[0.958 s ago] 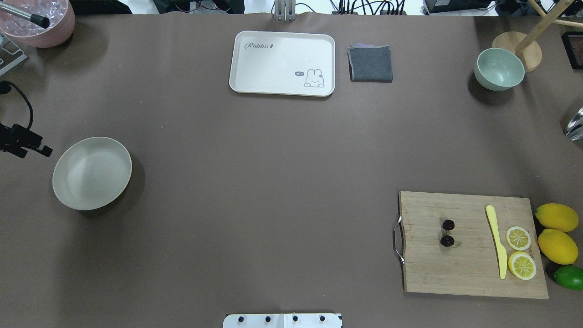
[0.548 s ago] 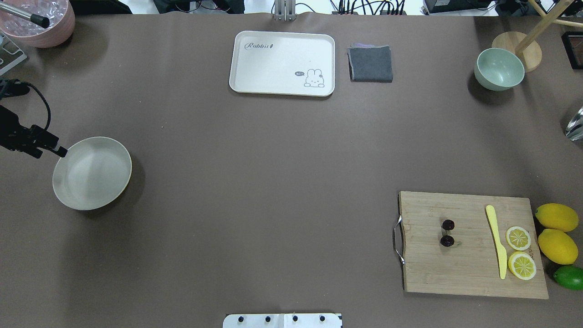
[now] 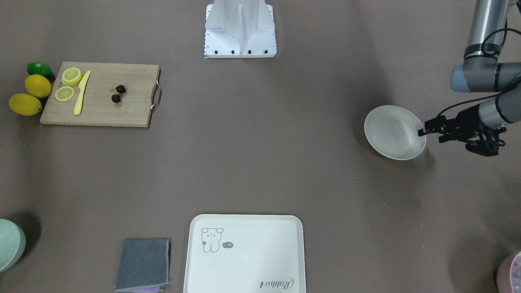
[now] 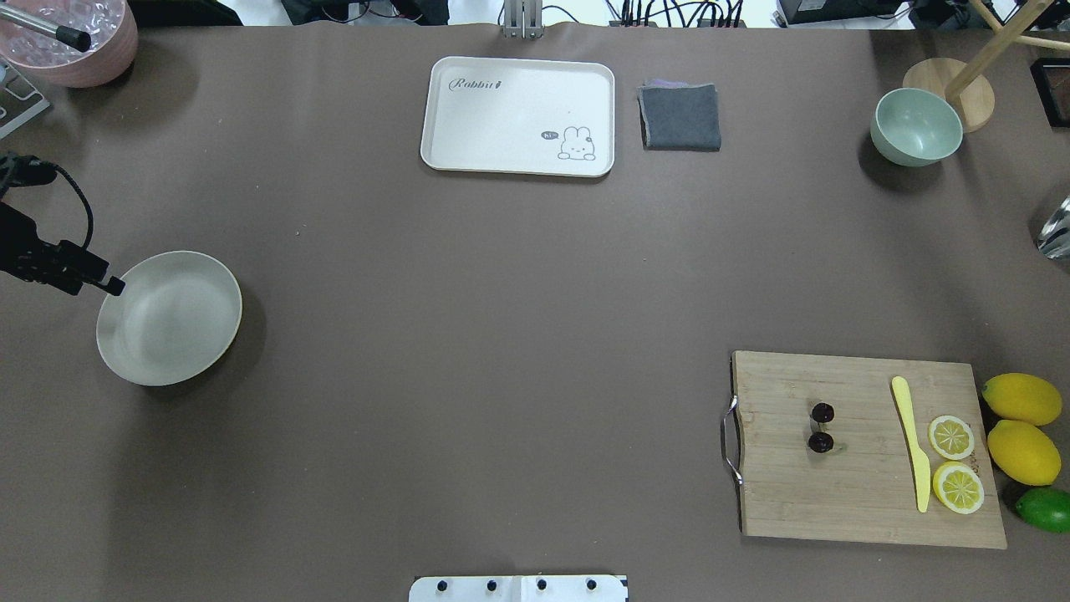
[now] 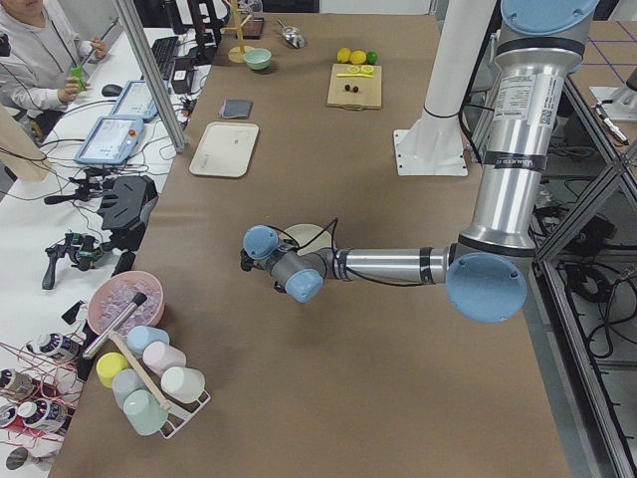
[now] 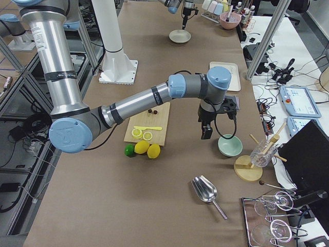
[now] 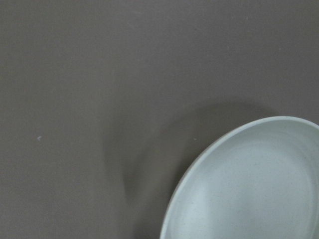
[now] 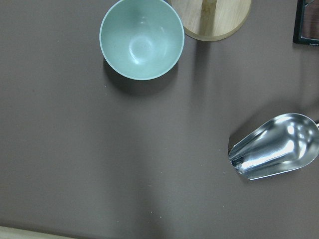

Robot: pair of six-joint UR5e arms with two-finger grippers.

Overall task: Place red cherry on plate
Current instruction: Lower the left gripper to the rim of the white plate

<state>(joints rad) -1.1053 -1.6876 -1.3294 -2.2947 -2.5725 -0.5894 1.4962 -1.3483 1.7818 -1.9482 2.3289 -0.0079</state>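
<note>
Two cherries lie on board, four o'clock on brown table; left gripper perhaps touches plate rim; its jaws are open.

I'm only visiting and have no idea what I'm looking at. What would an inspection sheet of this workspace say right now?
Surface: brown table, plain covering, no spills seen.
Job's things: red cherry lies on the cutting board; plate empty, far across the table.
Clutter: lemons, lime, lemon slices, yellow knife, tray, grey cloth, green bowl, scoop.
Grippers: left gripper at the plate's rim; right gripper above the table near the green bowl; both open.
Cables: black cable looped at the left wrist.
Surroundings: person at a side desk; cup rack.
</note>
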